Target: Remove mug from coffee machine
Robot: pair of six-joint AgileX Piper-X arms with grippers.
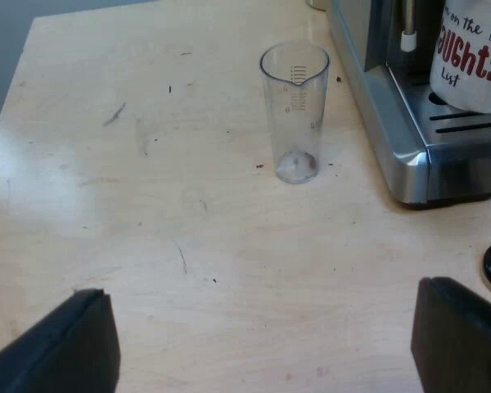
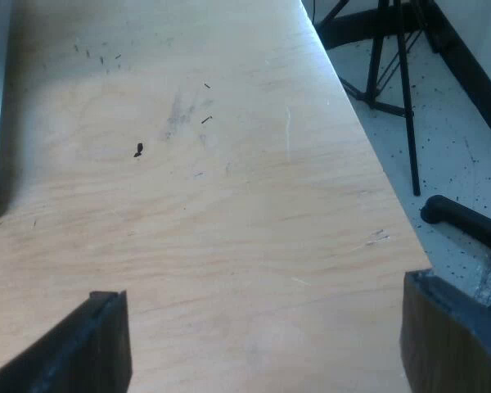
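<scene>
Left wrist view: white mug (image 1: 475,61) on steel machine (image 1: 409,155); clear tapered glass (image 1: 295,110).

White mug (image 1: 475,61) standing at the espresso machine (image 1: 409,155) front has lettering, partly cut off: black "on the", big red "UGHTY", and black script "List" underneath. There is a small green-ticked checkbox beside the top line. Measuring glass (image 1: 295,106) near the machine has printed scale lines, figures unreadable.
</scene>
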